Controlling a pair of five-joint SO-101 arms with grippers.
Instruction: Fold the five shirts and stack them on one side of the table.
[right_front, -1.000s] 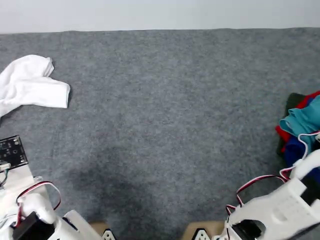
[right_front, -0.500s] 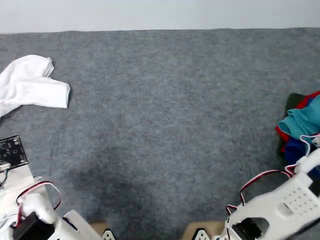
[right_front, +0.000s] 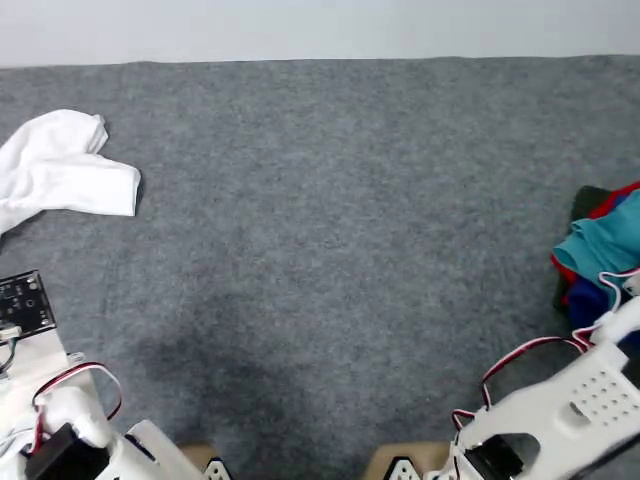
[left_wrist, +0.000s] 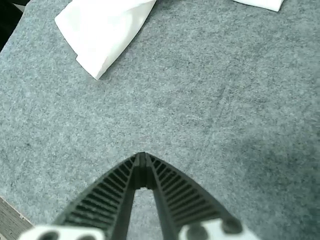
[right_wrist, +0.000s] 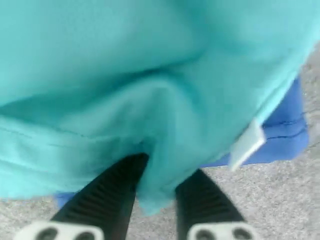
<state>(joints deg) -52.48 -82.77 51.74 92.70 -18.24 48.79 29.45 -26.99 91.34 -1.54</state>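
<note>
A loosely folded white shirt (right_front: 62, 175) lies at the table's left side, and it also shows ahead of my left gripper as the white shirt (left_wrist: 102, 30). My left gripper (left_wrist: 141, 160) is shut and holds nothing above the grey mat. A crumpled pile at the right edge has a teal shirt (right_front: 603, 245) on top of red (right_front: 600, 208), blue (right_front: 585, 297) and dark green (right_front: 587, 197) shirts. My right gripper (right_wrist: 166, 167) is down on that pile, shut on a fold of the teal shirt (right_wrist: 150, 75). The blue shirt (right_wrist: 280, 135) peeks out underneath.
The grey mat (right_front: 340, 220) covers the table, with wide free room across its middle. A circuit board (right_front: 22, 303) and cables sit at the near left by the left arm's base. The right arm's white body (right_front: 560, 410) hangs over the near right corner.
The right arm has shifted slightly down at the pile. The left arm and the white shirt have stayed where they were.
</note>
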